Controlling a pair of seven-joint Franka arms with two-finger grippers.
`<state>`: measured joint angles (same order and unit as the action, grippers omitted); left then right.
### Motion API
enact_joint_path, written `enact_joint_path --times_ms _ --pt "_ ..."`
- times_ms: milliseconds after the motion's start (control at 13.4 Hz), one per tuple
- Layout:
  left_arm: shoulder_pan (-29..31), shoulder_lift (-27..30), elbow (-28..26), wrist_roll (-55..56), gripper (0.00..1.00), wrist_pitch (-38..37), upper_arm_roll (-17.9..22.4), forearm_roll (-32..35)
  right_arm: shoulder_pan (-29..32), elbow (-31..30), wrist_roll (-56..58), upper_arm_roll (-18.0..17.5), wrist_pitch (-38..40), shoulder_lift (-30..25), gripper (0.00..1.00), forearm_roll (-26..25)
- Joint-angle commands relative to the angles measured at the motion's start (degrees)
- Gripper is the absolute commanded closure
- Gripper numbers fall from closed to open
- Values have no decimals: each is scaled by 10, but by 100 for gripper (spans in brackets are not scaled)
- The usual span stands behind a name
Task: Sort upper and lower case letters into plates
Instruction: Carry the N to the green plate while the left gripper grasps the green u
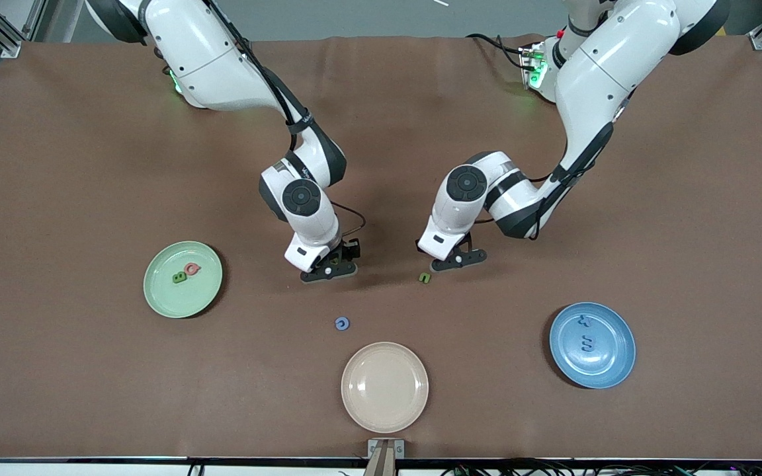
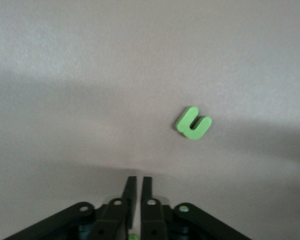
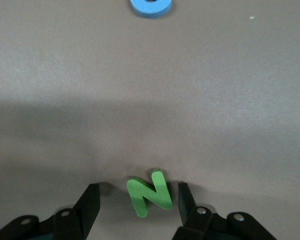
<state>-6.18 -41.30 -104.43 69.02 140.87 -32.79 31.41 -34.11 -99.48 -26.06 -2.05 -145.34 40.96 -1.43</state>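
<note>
Right tool [image 1: 328,268] straddled the green Z [image 3: 149,193] on the table, jaws wide, lined up for a pinch; left tool [image 1: 458,259] sat shut, apparently empty, green U-shaped letter [image 1: 424,277] at its 8 o'clock.

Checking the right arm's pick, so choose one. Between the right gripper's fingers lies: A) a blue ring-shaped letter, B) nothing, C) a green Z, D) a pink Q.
C: the right wrist view shows the green Z on the table between the parted fingers of the right gripper.
</note>
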Motion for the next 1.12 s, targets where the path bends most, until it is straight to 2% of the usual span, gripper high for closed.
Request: enact_joint_path --times_ms 0,75,150,225,299,449,599,824,973,1048 --pt "-5 -4 32 9 61 -2 3 13 2 -13 21 4 -9 -3 38 -9" --pt "-11 -18 48 0 56 -2 4 18 4 -16 25 4 -11 -3 49 -9" --pt "-14 -35 70 -12 55 -2 4 27 5 -19 25 4 -19 -3 67 -9" --pt "-16 -50 85 -16 49 -2 4 37 8 -26 23 4 -20 -4 90 -9" --pt "-20 -61 96 -19 48 -2 4 56 12 -26 22 5 -17 -5 100 -9" --pt "-23 -78 113 -21 48 -2 4 80 43 -26 35 5 -8 -14 100 -8" --pt "-30 -85 113 -21 48 -2 4 87 93 -22 97 3 59 -47 100 -1" --pt "-34 -90 117 -22 48 -1 4 88 206 -22 275 -2 156 -92 100 2" --pt "-33 -91 117 -28 56 -1 5 89 277 -26 394 -3 171 -95 100 2" --pt "-33 -92 117 -39 56 -1 10 88 307 -30 438 -3 170 -91 100 3"
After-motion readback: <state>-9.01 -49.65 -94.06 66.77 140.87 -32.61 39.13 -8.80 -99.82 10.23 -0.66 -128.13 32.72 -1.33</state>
